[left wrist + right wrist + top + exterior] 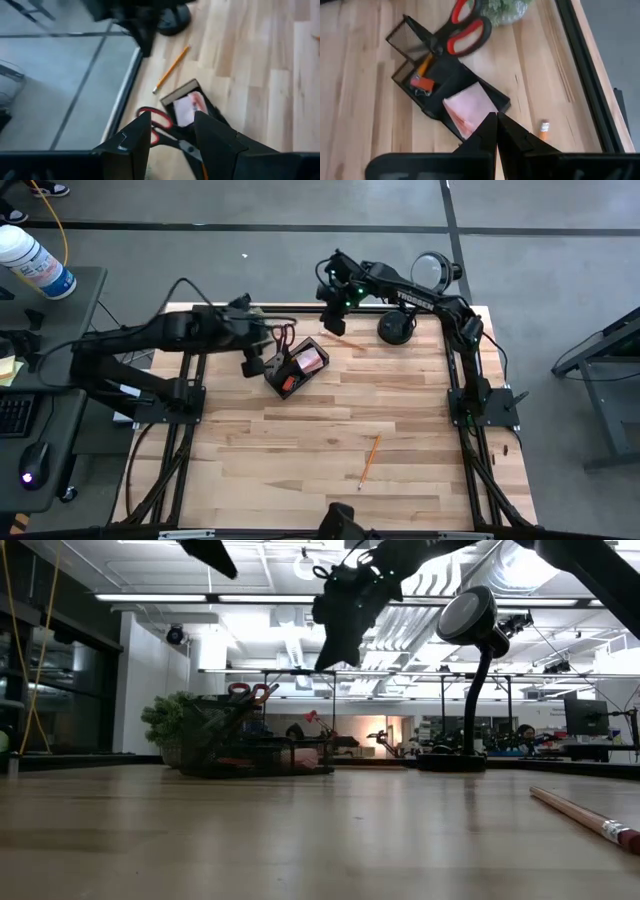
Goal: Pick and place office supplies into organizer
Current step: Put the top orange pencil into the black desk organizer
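The organizer (296, 367) is seen at the worktop (330, 440) rear, with scissors (460, 31) and pink pad (468, 109) inside. The left jaws (172, 136) are held apart, empty, above it; the right jaws (496, 131) (closed, empty) are raised beside it, near a pencil (171, 69)

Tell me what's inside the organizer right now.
The organizer holds a pink sticky-note pad, red-handled scissors standing in one compartment, an orange pencil and a small red-orange block. Its dark walls hide anything lower down.
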Robot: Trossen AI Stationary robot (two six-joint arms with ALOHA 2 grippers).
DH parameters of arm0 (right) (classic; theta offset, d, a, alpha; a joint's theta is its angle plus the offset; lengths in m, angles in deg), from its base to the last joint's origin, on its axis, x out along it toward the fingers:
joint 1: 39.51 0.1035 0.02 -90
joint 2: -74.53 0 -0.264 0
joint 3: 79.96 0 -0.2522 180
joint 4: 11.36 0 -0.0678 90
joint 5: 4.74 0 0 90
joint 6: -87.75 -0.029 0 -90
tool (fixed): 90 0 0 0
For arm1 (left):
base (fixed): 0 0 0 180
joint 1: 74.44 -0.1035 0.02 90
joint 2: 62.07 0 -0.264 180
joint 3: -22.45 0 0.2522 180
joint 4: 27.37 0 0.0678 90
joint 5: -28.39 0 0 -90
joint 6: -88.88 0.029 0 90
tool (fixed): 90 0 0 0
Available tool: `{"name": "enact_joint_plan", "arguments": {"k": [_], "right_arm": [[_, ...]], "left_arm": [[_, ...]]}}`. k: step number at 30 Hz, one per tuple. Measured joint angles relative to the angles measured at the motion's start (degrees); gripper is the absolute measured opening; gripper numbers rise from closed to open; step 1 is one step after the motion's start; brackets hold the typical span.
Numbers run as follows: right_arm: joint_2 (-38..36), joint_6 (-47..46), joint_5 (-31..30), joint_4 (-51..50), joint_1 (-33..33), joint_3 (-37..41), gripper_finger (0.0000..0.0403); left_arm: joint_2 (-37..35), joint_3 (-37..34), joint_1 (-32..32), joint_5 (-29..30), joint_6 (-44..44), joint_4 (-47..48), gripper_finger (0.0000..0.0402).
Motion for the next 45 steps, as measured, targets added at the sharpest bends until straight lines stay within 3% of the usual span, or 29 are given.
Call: {"name": "enact_joint_plan", "arguments": {"k": [6,12,18,30,35,45], "right_arm": [[2.2,5.0,-1.5,-1.4,-0.8,0.0,0.0015],[6.7,6.6,-14.2,-0.3,-2.1,0.1,0.0064],[10.9,1.5,-19.3,-2.3,-4.4,0.1,0.0122],[14.4,-3.7,-19.4,-6.1,-8.8,0.1,0.0134],[14.8,-4.7,-15.7,-6.9,-10.5,0.1,0.0134],[17.7,-5.0,-17.1,-9.0,-12.2,0.1,0.0134]], "left_arm": [[-4.7,0.0,0.0,1.9,0.0,0.6,0.0138],[-5.3,0.0,0.0,2.1,-0.3,0.8,0.0138],[-3.5,0.0,0.0,2.1,-2.2,0.7,0.0138],[-2.3,0.0,0.0,1.5,-4.4,0.6,0.0138],[-2.3,0.0,0.0,1.4,-4.5,0.4,0.0138],[-2.3,0.0,0.0,1.2,-4.9,-2.1,0.0138]]}}
